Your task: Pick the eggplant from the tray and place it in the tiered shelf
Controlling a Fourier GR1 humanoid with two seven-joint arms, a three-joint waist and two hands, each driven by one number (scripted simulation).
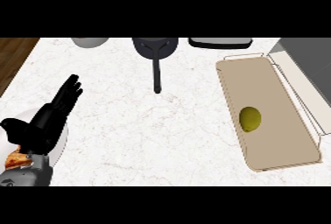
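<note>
- A white marbled counter (142, 144) is seen from steeply above.
- A beige tray with a thin clear rim is laid lengthwise along the counter's right side.
- A yellow-green oval thing (250, 118) is seen lying on the tray's flat surface, a little below its middle; it is not clearly recognisable as an eggplant.
- Left of the tray's top end, a dark pan (155, 47) is placed at the counter's far edge, its long handle pointed toward the near side.
- Further left of the tray than the pan, part of a grey bowl (89, 41) is cut off by the view's top.
- Between the pan and the tray's top end, a dark flat thing (220, 42) is partly shown.
- Well left of the tray, the left hand (48, 116) is held with straight, released fingers pointed away; nothing is grasped.
- A white plate (59, 142) is partly covered by that hand, with a piece of brownish food (16, 159) at its lower edge.
- The right hand is not shown.
</note>
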